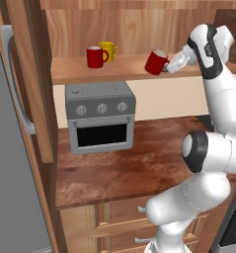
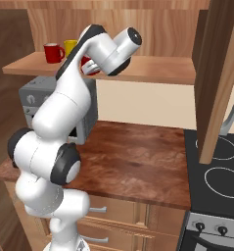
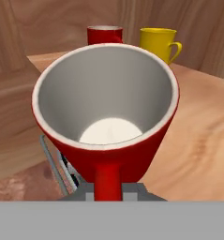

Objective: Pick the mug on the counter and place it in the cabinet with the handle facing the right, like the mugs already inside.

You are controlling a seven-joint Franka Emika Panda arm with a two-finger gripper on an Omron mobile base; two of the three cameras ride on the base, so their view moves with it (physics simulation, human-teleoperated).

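Pincer point(image 1: 168, 65) pinching the mug point(image 1: 156, 62), apparently by the handle point(image 3: 106, 180), which runs straight down toward the camera in the hand view; fingertips themselves hidden behind the mug there, so the exact grip is a guess. Mug carried tilted, mouth turned back toward the hand, pale inside fully open to the hand camera — likely a result of a side-on grasp at the handle, not a chosen pose. Held in the air at the front edge of the cabinet point(image 1: 139, 24) shelf point(image 1: 129, 69), just beside the board, not yet resting on it. Further along the shelf, standing upright close together: second red mug point(image 1: 96, 57) and yellow mug point(image 1: 108, 51), handles to the right, the pattern to match. Below, toaster oven point(image 1: 100, 116) on the desk point(image 1: 134, 163), well under the held mug, so clear of the path. Open cabinet door point(image 2: 219, 78) hanging to the right in the right base view, out of the arm's way. Judged from this: lifting done, placing in hand; needed next, levelling the mug, its handle already pointing right, before lowering onto the board. Risk: tilted base catching the shelf edge.
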